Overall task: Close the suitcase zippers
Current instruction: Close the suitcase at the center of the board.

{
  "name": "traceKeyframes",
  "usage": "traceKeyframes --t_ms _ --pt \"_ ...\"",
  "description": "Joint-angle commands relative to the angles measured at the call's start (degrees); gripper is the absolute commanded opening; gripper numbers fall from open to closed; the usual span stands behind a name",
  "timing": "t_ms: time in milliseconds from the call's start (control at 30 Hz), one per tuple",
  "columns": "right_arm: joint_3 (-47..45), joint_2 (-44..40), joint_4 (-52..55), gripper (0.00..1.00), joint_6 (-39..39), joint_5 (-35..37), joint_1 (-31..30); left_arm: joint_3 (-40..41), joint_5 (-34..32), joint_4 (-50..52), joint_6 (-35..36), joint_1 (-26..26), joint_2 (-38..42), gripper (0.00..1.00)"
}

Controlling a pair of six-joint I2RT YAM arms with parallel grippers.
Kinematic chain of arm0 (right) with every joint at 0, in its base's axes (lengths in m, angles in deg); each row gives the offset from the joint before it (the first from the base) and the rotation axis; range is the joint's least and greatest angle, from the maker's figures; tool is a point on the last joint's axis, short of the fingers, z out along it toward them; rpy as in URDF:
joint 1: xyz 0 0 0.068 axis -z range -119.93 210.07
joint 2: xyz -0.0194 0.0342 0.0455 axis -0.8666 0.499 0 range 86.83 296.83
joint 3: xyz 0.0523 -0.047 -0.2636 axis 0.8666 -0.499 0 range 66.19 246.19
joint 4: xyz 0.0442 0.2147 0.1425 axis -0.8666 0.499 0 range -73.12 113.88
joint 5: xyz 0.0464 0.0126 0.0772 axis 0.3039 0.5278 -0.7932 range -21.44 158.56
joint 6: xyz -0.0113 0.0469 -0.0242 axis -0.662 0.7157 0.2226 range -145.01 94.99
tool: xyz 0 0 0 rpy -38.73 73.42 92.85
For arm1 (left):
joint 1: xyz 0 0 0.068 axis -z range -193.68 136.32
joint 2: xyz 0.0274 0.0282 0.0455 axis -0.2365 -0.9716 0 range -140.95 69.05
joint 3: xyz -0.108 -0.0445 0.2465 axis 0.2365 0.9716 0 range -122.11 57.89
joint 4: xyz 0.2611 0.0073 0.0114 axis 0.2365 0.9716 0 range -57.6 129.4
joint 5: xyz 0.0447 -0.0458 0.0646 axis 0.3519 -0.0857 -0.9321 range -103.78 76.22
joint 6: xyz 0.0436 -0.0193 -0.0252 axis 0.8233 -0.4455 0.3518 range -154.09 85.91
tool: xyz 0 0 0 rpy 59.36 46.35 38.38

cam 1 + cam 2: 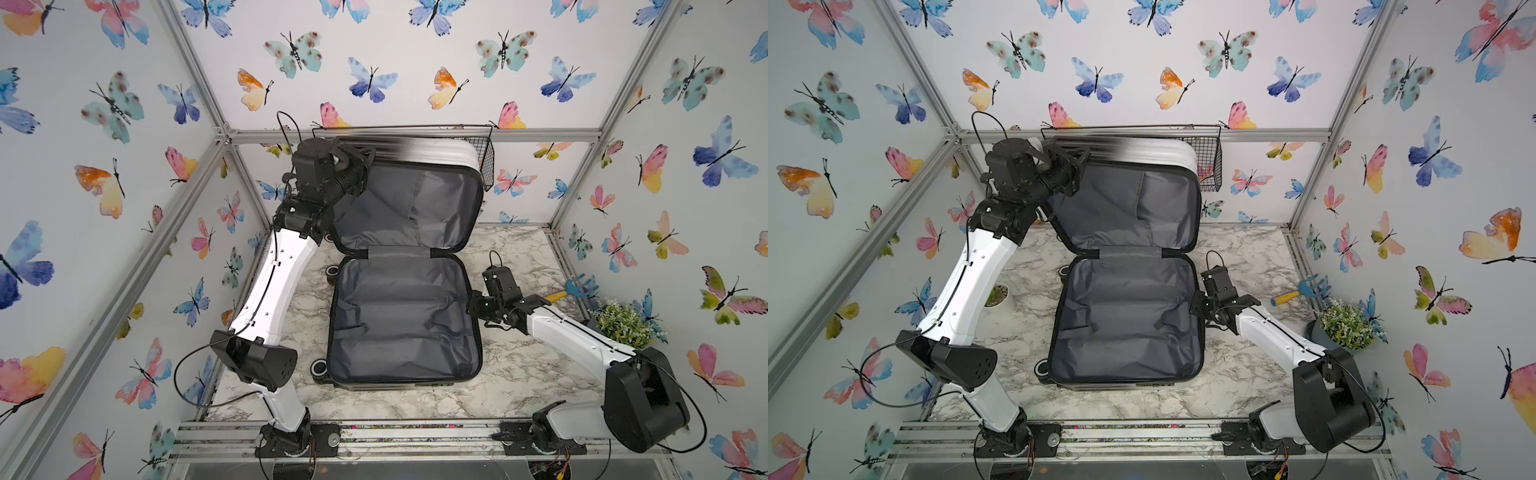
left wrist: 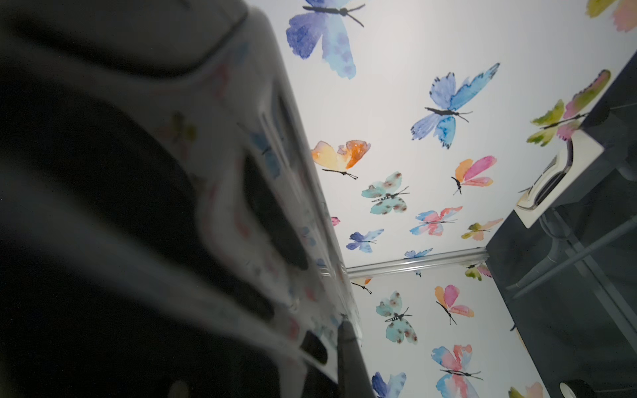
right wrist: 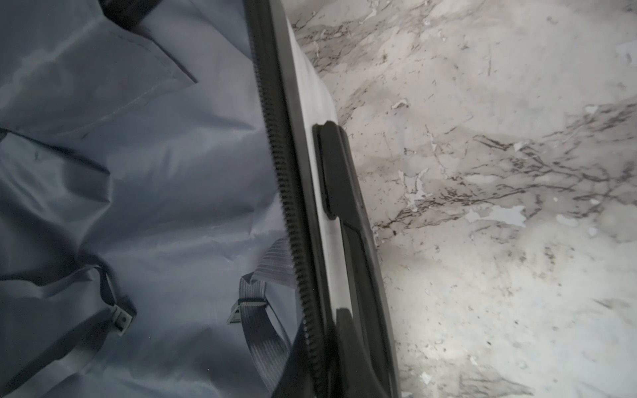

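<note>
One suitcase (image 1: 399, 320) lies open at the centre of the marble table (image 1: 519, 374), one half flat and the lid standing toward 12 o'clock, with its zipper track (image 3: 287, 206) unjoined and three wheels (image 1: 320, 368) showing at 9 o'clock. Of the two grippers, the left gripper (image 1: 358, 160) sits with jaws closed at the lid's 11 o'clock corner, any hold unclear. The right gripper (image 1: 474, 306) is at the flat half's 3 o'clock edge, its opening indiscernible, and beyond it lie one blue hand rake (image 1: 579, 286) and one potted plant (image 1: 621, 322).
</note>
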Motion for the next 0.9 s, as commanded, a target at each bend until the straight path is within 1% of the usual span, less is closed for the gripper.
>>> traceKeyframes --t_ms 0,167,267,300,400,500,533,600,667,733,800,867 --pt "1.7 2.7 -8.4 0.06 11.4 1.0 -0.9 7.1 2.5 -2.8 3.9 5.6 10.6 0.05" --pt "1.8 3.9 -13.6 0.06 15.3 2.7 -1.0 16.6 -2.4 0.6 5.8 11.1 21.5 0.07" --pt "2.5 5.6 -16.1 0.08 15.3 2.2 -1.0 24.1 -6.9 4.5 5.8 13.2 28.4 0.08" --pt "2.6 6.1 -16.8 0.1 14.8 2.1 -1.0 27.7 -8.4 5.5 4.8 13.8 31.0 0.08" --pt "2.2 6.1 -17.8 0.21 11.9 1.1 -0.9 37.0 -10.4 8.2 2.1 14.5 37.8 0.1" --pt "0.4 4.8 -18.1 0.35 10.5 0.8 -0.9 42.1 -11.0 13.1 1.6 14.6 41.8 0.14" --pt "-0.3 4.2 -18.0 0.38 10.1 0.8 -0.9 43.0 -10.9 14.3 1.7 14.7 42.5 0.15" --pt "-1.3 2.7 -16.6 0.43 8.0 1.0 -0.7 43.7 -10.0 15.8 2.3 14.9 43.1 0.21" --pt "-1.5 0.9 -13.0 0.52 5.0 1.9 -0.3 42.8 -10.0 18.9 3.6 15.0 43.0 0.27" --pt "-2.6 -1.4 -10.5 0.55 3.1 1.3 1.6 41.9 -10.3 21.0 5.0 15.0 42.7 0.39" --pt "-2.9 -3.2 -8.3 0.59 0.8 0.8 3.5 40.9 -10.1 22.0 6.0 15.0 42.1 0.43" --pt "-1.7 -4.4 -4.7 0.67 -2.3 1.3 5.1 39.1 -10.7 24.0 7.5 15.1 41.6 0.5"
